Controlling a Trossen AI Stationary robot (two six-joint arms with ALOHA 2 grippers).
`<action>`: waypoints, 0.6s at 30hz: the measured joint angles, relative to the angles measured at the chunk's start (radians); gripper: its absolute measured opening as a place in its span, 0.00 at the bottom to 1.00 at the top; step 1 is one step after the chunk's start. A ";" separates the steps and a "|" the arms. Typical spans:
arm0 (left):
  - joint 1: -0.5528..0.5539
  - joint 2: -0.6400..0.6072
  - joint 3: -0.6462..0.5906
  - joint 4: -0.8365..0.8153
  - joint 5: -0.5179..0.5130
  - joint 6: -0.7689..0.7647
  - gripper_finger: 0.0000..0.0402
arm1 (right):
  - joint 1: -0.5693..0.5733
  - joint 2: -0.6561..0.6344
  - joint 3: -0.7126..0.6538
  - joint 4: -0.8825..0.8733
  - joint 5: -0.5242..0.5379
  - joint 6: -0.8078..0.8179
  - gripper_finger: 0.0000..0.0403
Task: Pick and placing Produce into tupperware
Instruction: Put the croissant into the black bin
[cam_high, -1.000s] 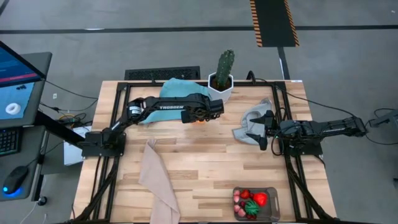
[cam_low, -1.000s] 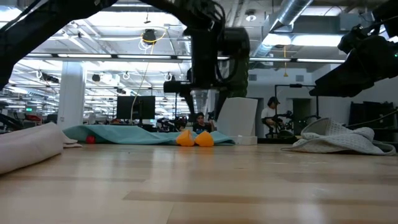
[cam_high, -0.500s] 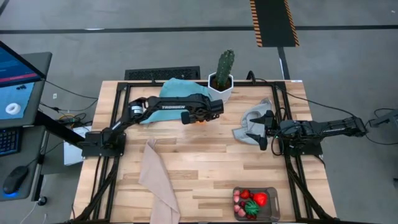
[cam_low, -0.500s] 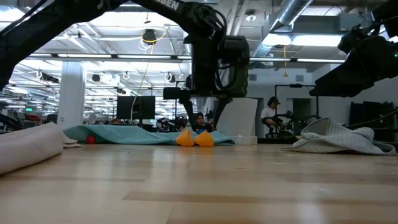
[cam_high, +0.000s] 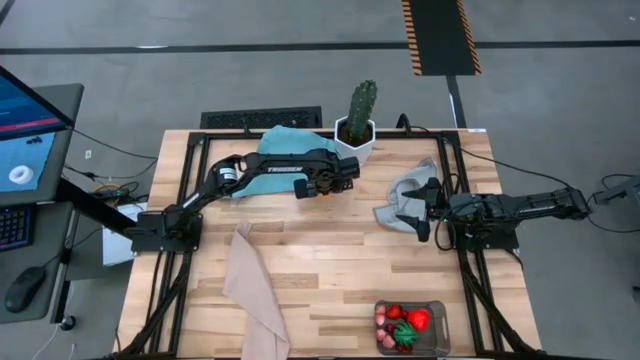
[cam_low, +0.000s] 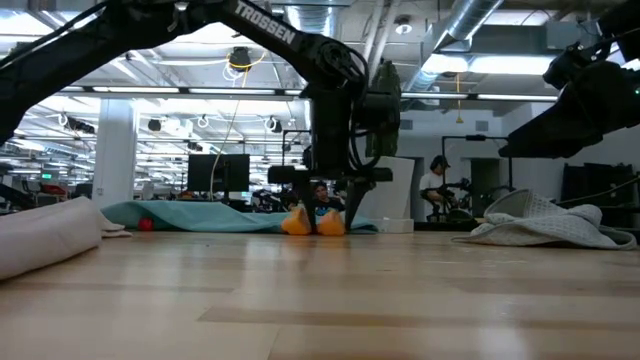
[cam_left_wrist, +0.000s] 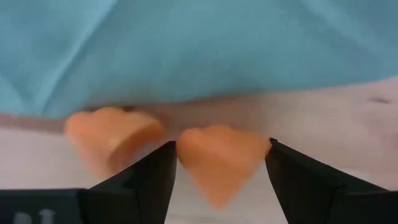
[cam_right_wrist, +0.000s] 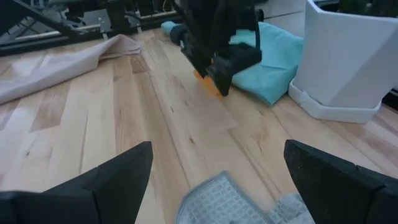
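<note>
Two small orange produce pieces (cam_left_wrist: 112, 134) (cam_left_wrist: 221, 155) lie side by side on the wood at the edge of a teal cloth (cam_high: 285, 145), far centre. My left gripper (cam_low: 322, 222) points down over them. It is open, one finger on each side of the right-hand piece, low by the table. The clear tupperware (cam_high: 411, 327) stands at the near right edge and holds red and pink produce and a green bit. My right gripper (cam_high: 420, 213) waits open at the right, above a grey cloth (cam_high: 405, 195).
A tall green cactus in a white pot (cam_high: 358, 115) stands just beyond the left gripper. A beige cloth (cam_high: 250, 290) lies at the near left. A small red piece (cam_low: 146, 224) lies by the teal cloth. Bare wood stretches across the middle.
My left gripper has sunk toward the table over the two orange pieces. Its fingers, which hung above them before, now reach down beside one piece. The gap between the fingers looks unchanged. The pieces have not moved.
</note>
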 joint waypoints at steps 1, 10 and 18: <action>0.001 0.004 0.000 0.002 0.000 0.000 0.58 | 0.000 0.000 0.000 0.001 -0.001 0.000 0.96; -0.001 0.006 -0.001 -0.001 -0.005 0.048 0.58 | 0.000 0.000 0.000 -0.001 -0.001 0.000 0.96; 0.000 0.004 -0.001 -0.006 -0.009 0.046 0.43 | 0.000 0.000 0.000 -0.001 -0.001 0.000 0.96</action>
